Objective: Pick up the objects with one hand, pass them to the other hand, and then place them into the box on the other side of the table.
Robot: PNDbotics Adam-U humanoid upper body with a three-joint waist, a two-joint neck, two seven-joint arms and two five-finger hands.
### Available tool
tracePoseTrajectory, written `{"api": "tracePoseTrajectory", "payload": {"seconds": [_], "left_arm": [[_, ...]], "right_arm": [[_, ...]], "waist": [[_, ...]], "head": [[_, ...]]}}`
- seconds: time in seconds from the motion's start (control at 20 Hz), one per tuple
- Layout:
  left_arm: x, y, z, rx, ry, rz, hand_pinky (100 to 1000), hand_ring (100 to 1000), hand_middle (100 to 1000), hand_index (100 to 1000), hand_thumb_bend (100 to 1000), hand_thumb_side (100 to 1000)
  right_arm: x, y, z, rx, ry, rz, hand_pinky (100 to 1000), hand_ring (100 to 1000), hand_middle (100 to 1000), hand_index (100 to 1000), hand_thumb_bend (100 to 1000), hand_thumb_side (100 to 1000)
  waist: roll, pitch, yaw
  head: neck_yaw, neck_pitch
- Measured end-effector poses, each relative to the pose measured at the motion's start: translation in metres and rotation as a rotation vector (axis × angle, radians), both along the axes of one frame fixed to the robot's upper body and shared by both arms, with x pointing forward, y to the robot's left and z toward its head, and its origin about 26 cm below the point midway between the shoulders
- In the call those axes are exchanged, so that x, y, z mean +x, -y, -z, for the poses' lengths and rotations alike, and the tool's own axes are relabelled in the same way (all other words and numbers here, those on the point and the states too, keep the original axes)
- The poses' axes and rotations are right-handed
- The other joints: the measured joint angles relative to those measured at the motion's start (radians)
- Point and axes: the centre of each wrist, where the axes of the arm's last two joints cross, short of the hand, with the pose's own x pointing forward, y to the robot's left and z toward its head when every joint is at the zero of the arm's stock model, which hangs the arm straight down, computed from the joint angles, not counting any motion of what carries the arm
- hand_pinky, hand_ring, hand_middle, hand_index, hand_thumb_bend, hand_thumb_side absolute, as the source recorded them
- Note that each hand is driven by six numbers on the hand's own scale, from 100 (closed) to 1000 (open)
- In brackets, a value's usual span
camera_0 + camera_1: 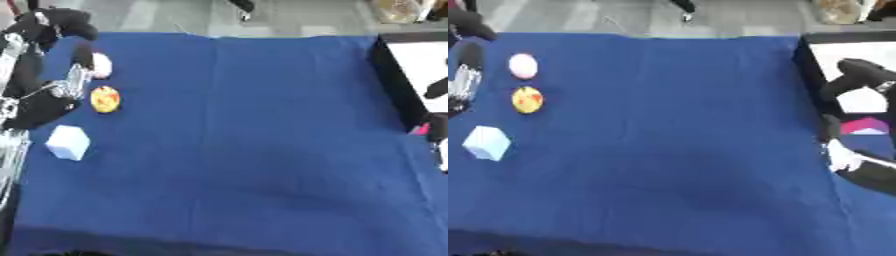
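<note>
Blue tablecloth [245, 150]: three objects at left edge, well apart from the box. Pink-white ball [523, 66] farthest; yellow-red ball [528, 100] just nearer; pale cube [486, 143] nearest. Left hand [74, 82] beside both balls, finger state cannot be told. Right hand [859, 75] over white, black-walled box [868, 52] at right, state unclear

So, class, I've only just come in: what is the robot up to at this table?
Three small things lie on the left of the blue cloth: a pale pink ball, a yellow and red ball and a white cube. The left robot hand is beside the balls but holds nothing. The box sits at the right edge, with the right arm in front of it; nothing is being passed.
</note>
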Motion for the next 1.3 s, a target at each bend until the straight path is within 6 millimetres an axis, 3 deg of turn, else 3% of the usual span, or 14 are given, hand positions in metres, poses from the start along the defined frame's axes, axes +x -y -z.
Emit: {"api": "tracePoseTrajectory", "payload": {"seconds": [0.45,0.6,0.7,0.9,1.05,1.3], "left_arm": [[-0.001,0.0,0.002,0.026,-0.01,-0.015,805,654,601,770,100,418],[-0.001,-0.001,0.002,0.037,-0.01,-0.021,806,658,605,776,112,390],[-0.001,-0.002,0.0,0.073,-0.005,-0.036,809,666,620,793,171,339],[-0.002,-0.015,-0.013,0.32,0.023,-0.106,818,677,643,823,311,294],[-0.004,-0.027,-0.024,0.578,0.016,-0.154,826,694,670,848,393,341],[-0.002,-0.053,-0.019,0.965,-0.137,-0.175,825,689,679,856,503,353]], "right_arm": [[0.001,0.0,0.001,-0.004,-0.004,-0.001,863,562,590,885,100,432],[0.001,0.0,0.001,-0.005,-0.003,-0.002,861,562,591,885,100,430],[0.001,0.0,0.001,-0.007,-0.003,-0.003,860,563,591,885,100,430],[0.001,0.001,0.001,-0.011,-0.003,-0.003,860,563,591,884,100,430],[0.001,0.001,0.002,-0.021,-0.004,-0.001,860,564,592,884,100,431],[0.0,0.004,0.004,-0.038,-0.017,0.003,860,564,592,884,100,436]], "waist": [[0.0,0.0,0.001],[0.0,0.0,0.001],[0.001,0.0,0.0],[0.007,0.0,-0.006],[0.017,-0.003,-0.007],[0.028,-0.014,-0.01]], "head": [[-0.01,0.0],[-0.015,0.0],[-0.018,0.0],[-0.02,0.0],[-0.023,0.0],[-0.031,0.0]]}}
